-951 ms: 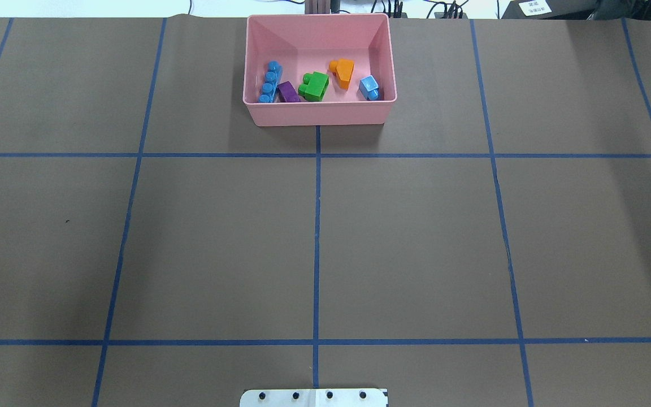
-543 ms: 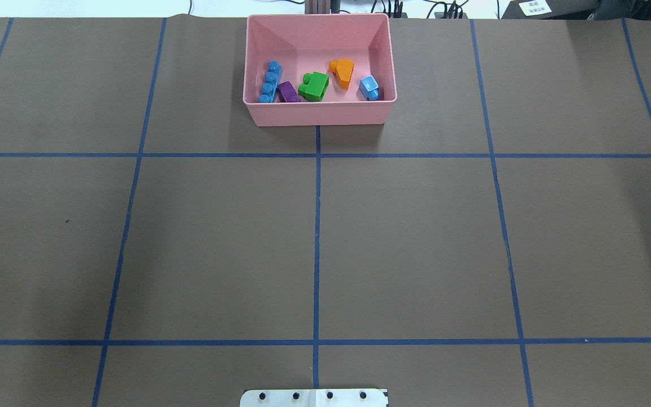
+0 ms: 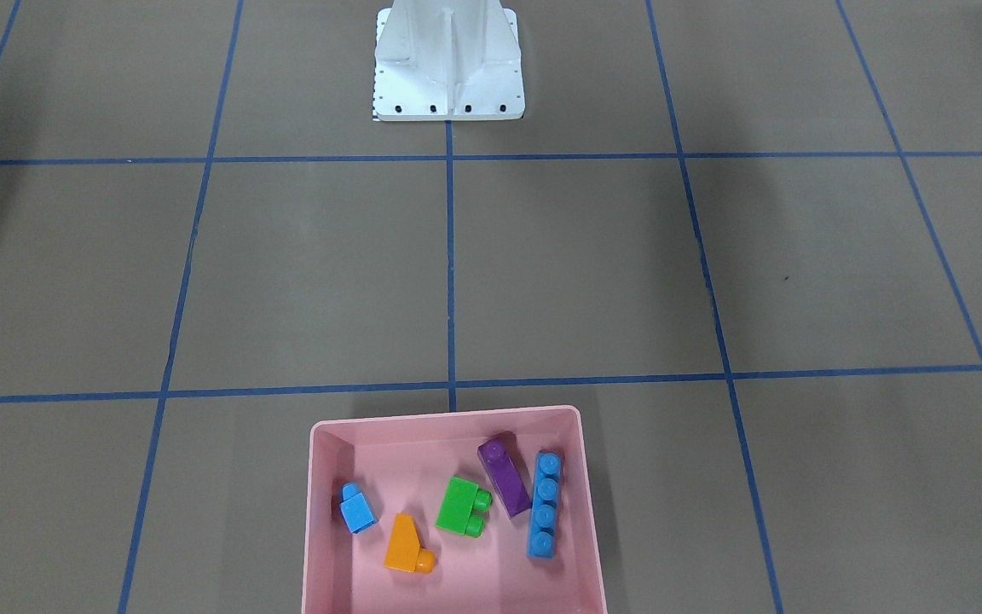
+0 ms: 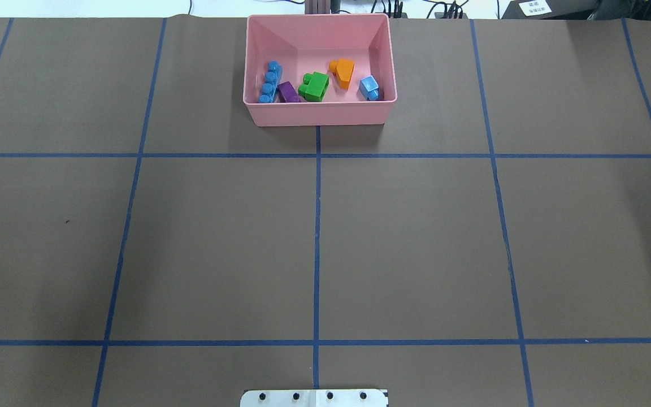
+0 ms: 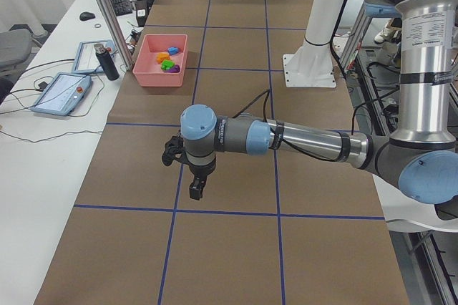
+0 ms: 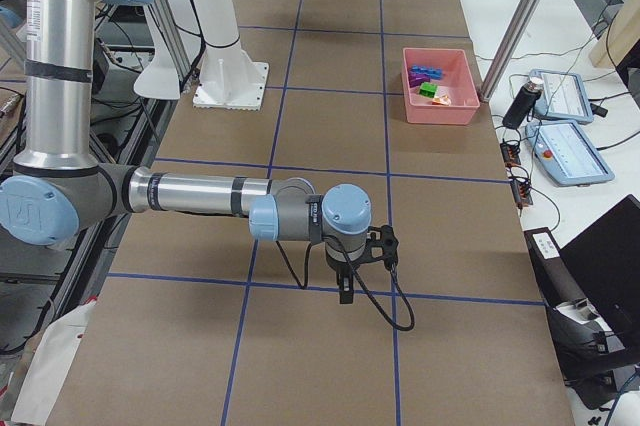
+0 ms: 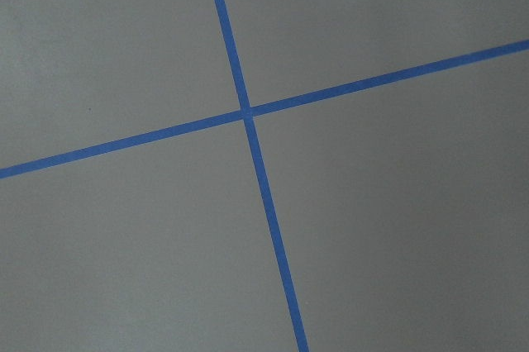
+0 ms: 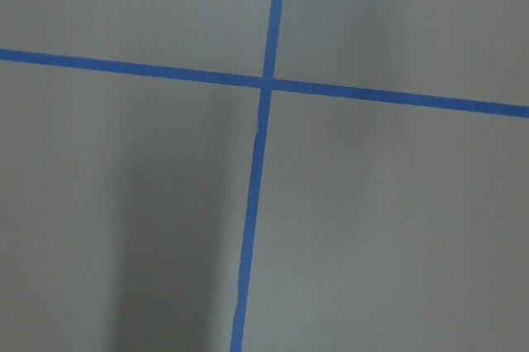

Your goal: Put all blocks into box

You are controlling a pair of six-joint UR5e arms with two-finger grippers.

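- The pink box [image 4: 320, 116] sits on the far side of the counter [image 4: 416, 237] from the robot, across the middle blue tape line [image 4: 317, 226].
- All five blocks lie inside the box, on its floor, towards the wall nearest the robot.
- The long blue block [image 4: 269, 82] lies along the wall on the robot's left, with the purple block [image 4: 287, 91] just beside it.
- The green block [image 4: 314, 86] is in the middle, lying on its side.
- The orange block [image 4: 343, 72] is just beyond the green one, a little further from the robot.
- The small blue block [image 4: 369, 87] lies close to the wall on the robot's right.
- The left pincer [image 5: 195, 190] hangs over the counter near a tape crossing, well apart from the box. Only the side camera shows it, so I cannot tell how its jaws stand.
- The right pincer [image 6: 345, 291] hangs likewise near a crossing at the other end; its jaws cannot be judged either.
- Both wrist cameras show only brown counter and crossed tape.
- The white base [image 3: 448, 77] stands at the robot's edge of the counter.
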